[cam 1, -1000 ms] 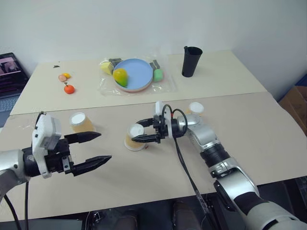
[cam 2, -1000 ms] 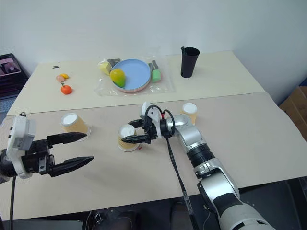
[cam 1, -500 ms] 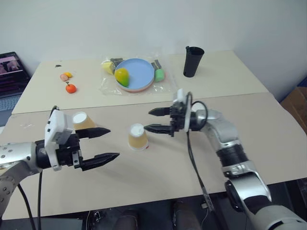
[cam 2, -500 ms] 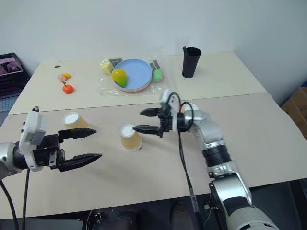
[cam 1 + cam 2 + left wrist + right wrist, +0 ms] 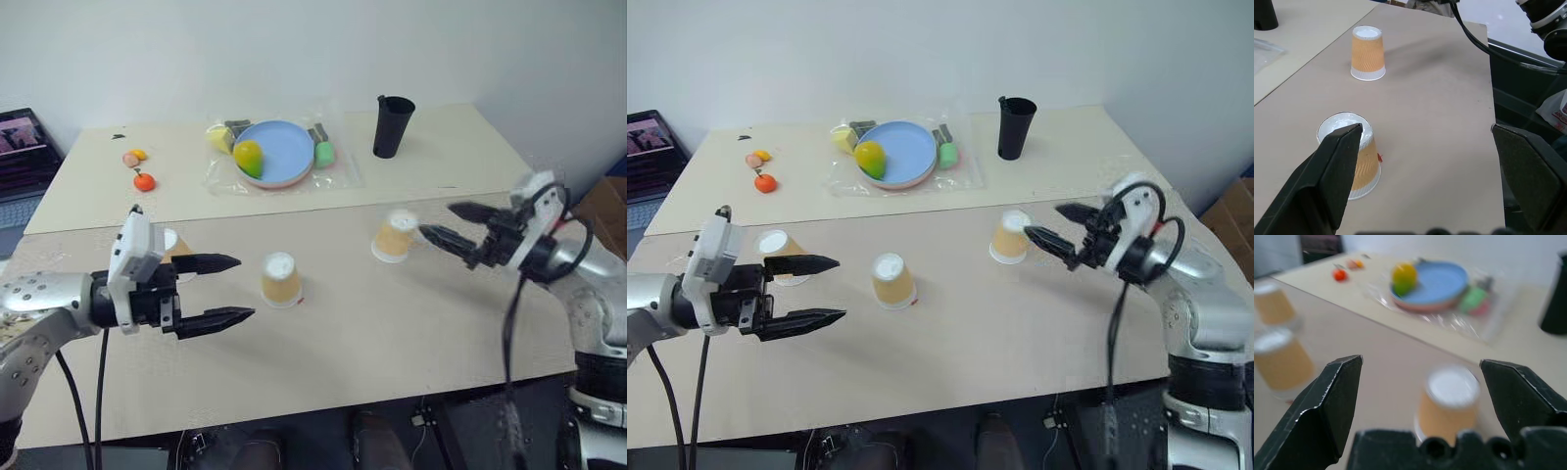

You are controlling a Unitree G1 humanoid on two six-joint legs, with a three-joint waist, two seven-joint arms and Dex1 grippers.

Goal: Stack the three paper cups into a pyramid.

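Observation:
Three paper cups stand upside down and apart on the near table: the left cup [image 5: 169, 243], the middle cup [image 5: 281, 278] and the right cup [image 5: 394, 236]. No cup rests on another. My left gripper [image 5: 243, 288] is open, pointing at the middle cup from its left with a short gap; the left cup stands just behind its upper finger. In the left wrist view the middle cup [image 5: 1359, 161] is near one finger [image 5: 1327, 186] and the right cup [image 5: 1368, 53] lies farther off. My right gripper [image 5: 437, 219] is open, just right of the right cup [image 5: 1449, 401], holding nothing.
On the far table sit a blue plate [image 5: 289, 137] with fruit on clear plastic, a tall black cup [image 5: 392, 125] and small orange fruits [image 5: 143, 181]. A laptop [image 5: 20, 147] is at the far left. A cardboard box [image 5: 609, 201] stands past the table's right edge.
My right gripper let go of the middle cup, opened and swung far right, past the right cup. The middle cup stayed upright. My left gripper edged slightly toward it.

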